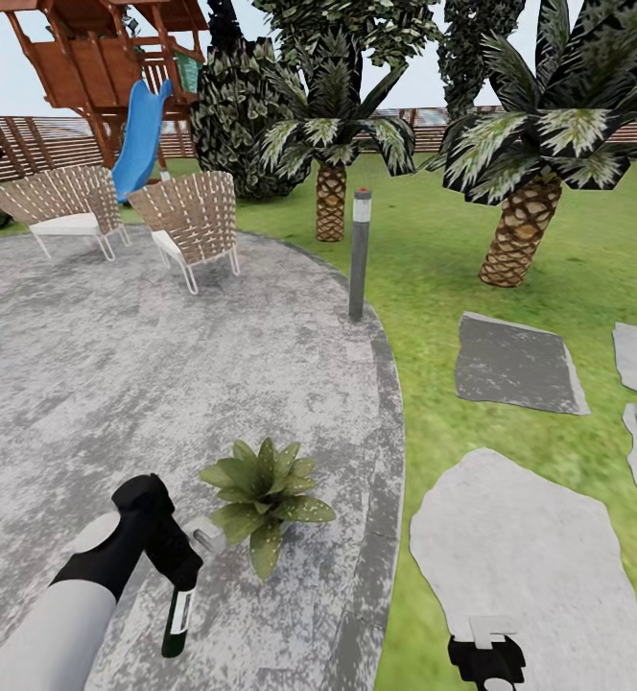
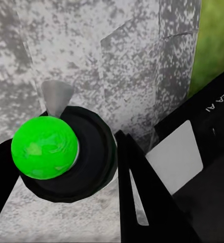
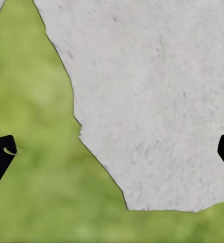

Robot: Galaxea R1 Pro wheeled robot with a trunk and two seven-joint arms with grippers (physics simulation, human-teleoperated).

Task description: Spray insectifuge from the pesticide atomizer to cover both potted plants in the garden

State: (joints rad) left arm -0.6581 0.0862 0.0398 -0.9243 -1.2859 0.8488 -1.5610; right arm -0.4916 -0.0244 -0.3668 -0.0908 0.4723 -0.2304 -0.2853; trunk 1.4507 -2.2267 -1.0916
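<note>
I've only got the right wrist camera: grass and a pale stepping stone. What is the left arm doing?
Observer: The left gripper holds the pesticide atomizer, which hangs down over the patio.
Operator: Any plant near it?
Observer: Yes, one potted plant sits just to the bottle's right, apart from it.
Operator: What's beyond that plant?
Observer: A grey bollard lamp stands upright at the patio's edge.

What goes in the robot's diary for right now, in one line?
left gripper: holds spray bottle | beside potted plant on patio | right gripper: open, over stepping stone
</note>
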